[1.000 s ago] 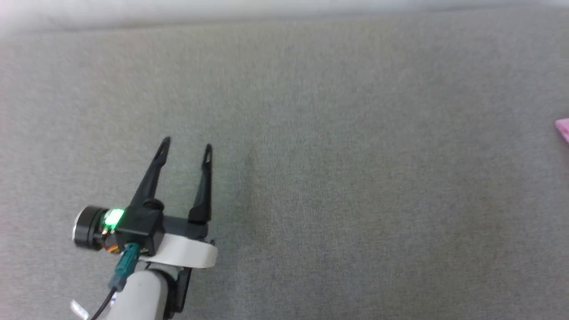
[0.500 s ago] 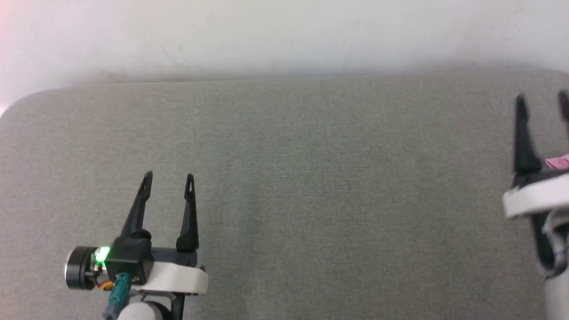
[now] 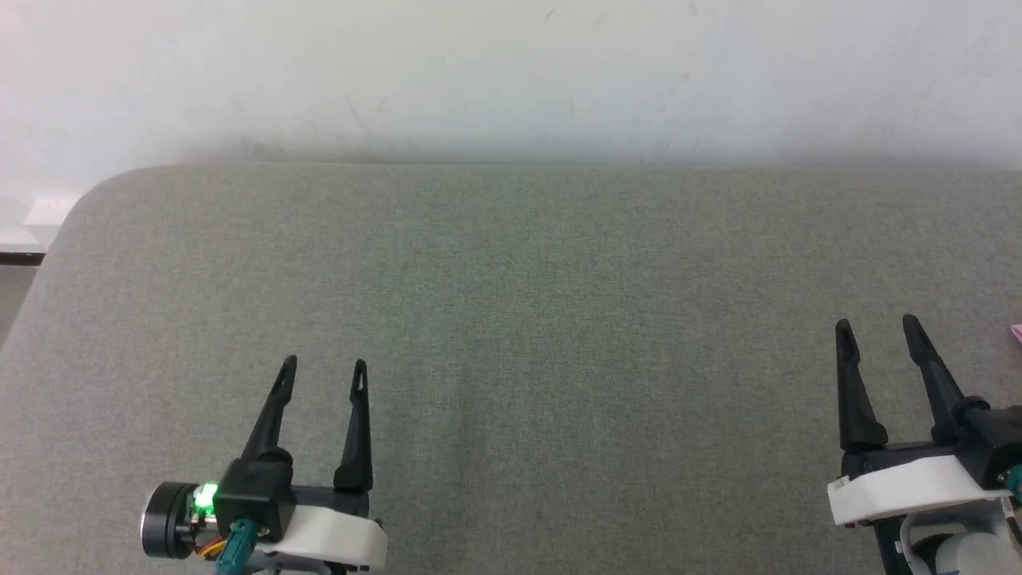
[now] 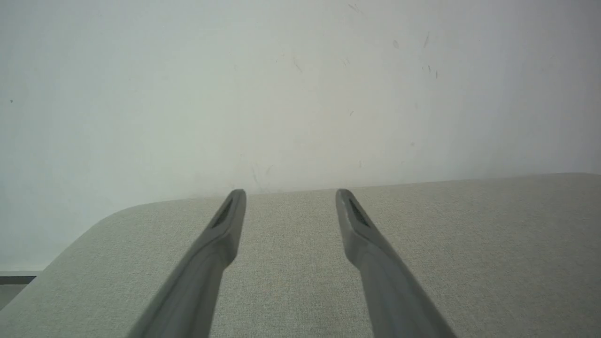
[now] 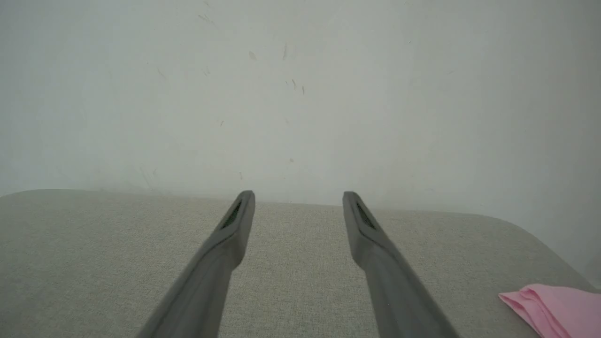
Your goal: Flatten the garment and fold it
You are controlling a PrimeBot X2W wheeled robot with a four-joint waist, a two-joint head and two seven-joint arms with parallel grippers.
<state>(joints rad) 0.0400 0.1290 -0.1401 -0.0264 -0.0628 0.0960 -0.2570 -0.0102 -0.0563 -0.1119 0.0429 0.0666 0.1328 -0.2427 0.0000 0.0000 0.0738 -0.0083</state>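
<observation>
The left gripper (image 3: 325,367) hovers over the grey cloth-covered table (image 3: 559,303) toward its near left part, its two dark fingers spread apart with bare table between them and nothing held. A green light (image 3: 205,497) glows on its wrist. The right gripper (image 3: 876,323) hangs over the near right part of the table, well apart from the left one, its fingers likewise spread and empty. Both point toward the far edge, where the table meets a white wall (image 3: 511,80) marked with faint scuffs. The garment (image 5: 554,307), a pink cloth, lies on the table by the right edge, not far from the rounded far right corner. It sits to the right of the right gripper and clear of its fingers. In the right wrist view the end of it that shows looks layered, with soft folds running along it; how the rest of it lies cannot be told. The far left corner of the table is rounded too.
</observation>
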